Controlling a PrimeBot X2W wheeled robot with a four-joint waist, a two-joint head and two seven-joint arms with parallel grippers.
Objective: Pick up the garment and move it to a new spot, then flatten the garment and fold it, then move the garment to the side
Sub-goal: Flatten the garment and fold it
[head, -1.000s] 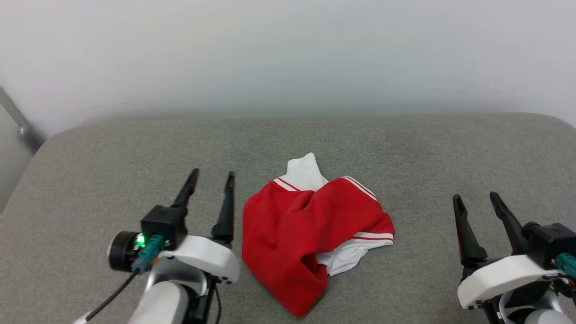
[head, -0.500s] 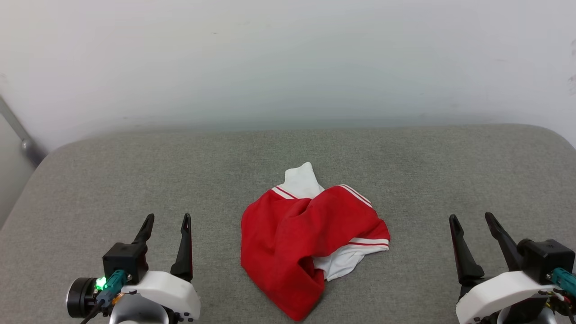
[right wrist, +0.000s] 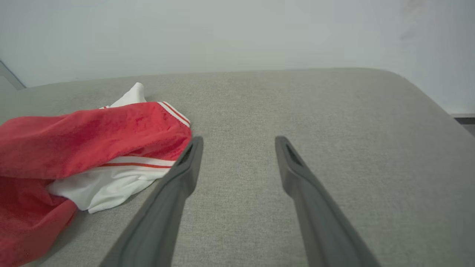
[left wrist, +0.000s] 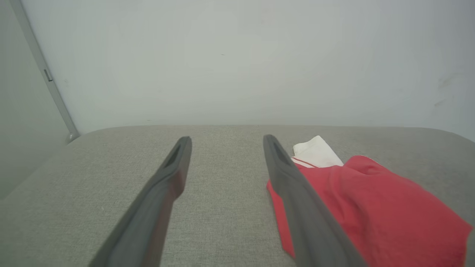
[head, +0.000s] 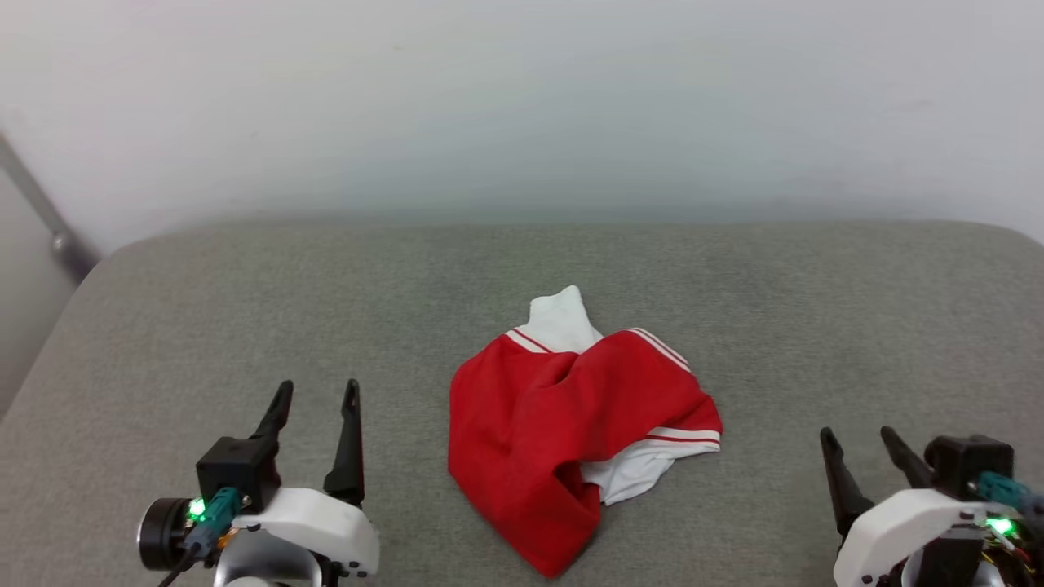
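Note:
The garment [head: 563, 424] is a red jersey with white sleeves and striped trim, lying crumpled in a heap at the middle of a grey cushioned surface [head: 204, 310]. No print shows on it. My left gripper [head: 316, 385] hovers open to its left, apart from the cloth, nothing between its fingers. My right gripper [head: 858, 432] stands open well to the right. In the left wrist view the garment [left wrist: 371, 207] lies right of my left gripper [left wrist: 227, 140]. In the right wrist view the garment [right wrist: 92, 141] lies left of my right gripper [right wrist: 239, 139].
A pale wall [head: 522, 106] rises straight behind the cushioned surface. A grey metal bar [head: 49, 220] leans at the far left. The surface's rounded right edge [right wrist: 426, 100] falls off near my right gripper.
My left gripper has pulled back from beside the garment toward the lower left. The right gripper has dropped lower in view. The camera shifted a little; the garment lies as before.

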